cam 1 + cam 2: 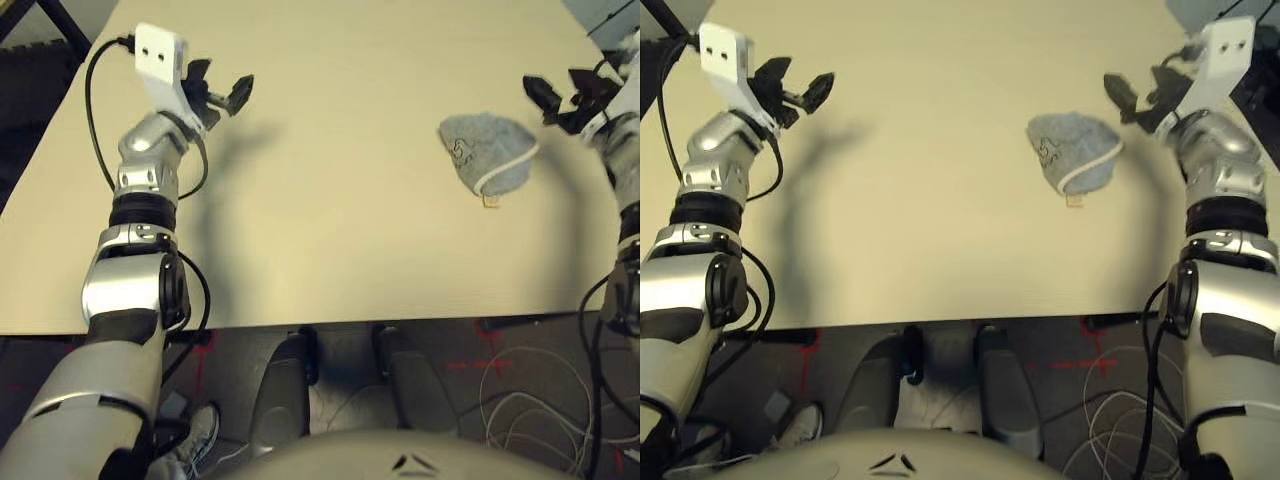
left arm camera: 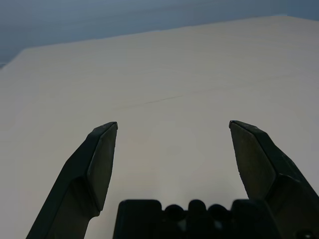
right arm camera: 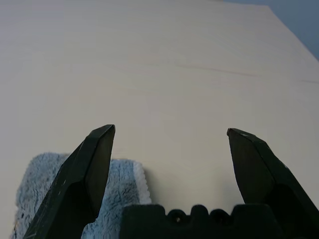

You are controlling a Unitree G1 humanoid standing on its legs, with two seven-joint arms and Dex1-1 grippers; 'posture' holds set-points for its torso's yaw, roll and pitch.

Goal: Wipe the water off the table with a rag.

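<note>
Rag lies untouched on the table, both grippers wide open.
The rag rests near the table's right edge, just beside the right gripper; the left gripper hovers well apart.

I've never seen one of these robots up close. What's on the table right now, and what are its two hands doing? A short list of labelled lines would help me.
surface: pale beige table with a thin seam line
rag: grey-blue cloth with white trim, lying crumpled on the robot's right side of the table
water: no wet spots can be made out
left gripper: open, raised above the table on the left, holding nothing
right gripper: open, just beside the rag, not gripping it
progress: rag not yet picked up
</note>
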